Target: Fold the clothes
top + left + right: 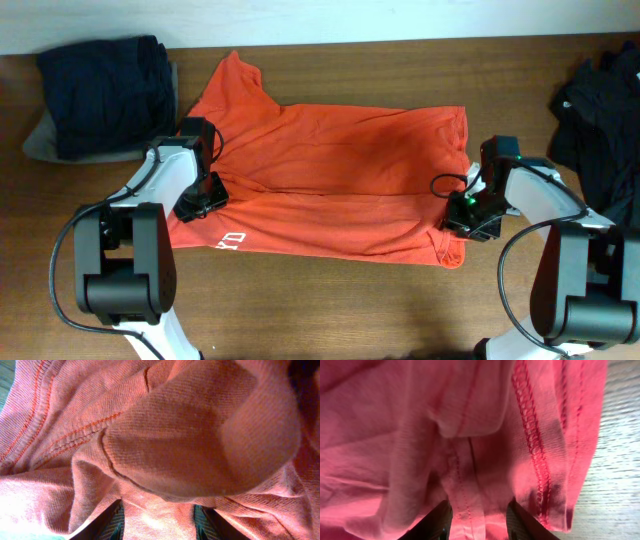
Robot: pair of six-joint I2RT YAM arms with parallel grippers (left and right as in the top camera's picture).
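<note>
Both arms reach in from the near edge of the table. The left gripper is part open over the left side of the shirt; the right gripper is part open over its right hem. The shirt lies spread mid-table between them. A navy pile occupies the far left corner, and a black heap the right edge.
</note>
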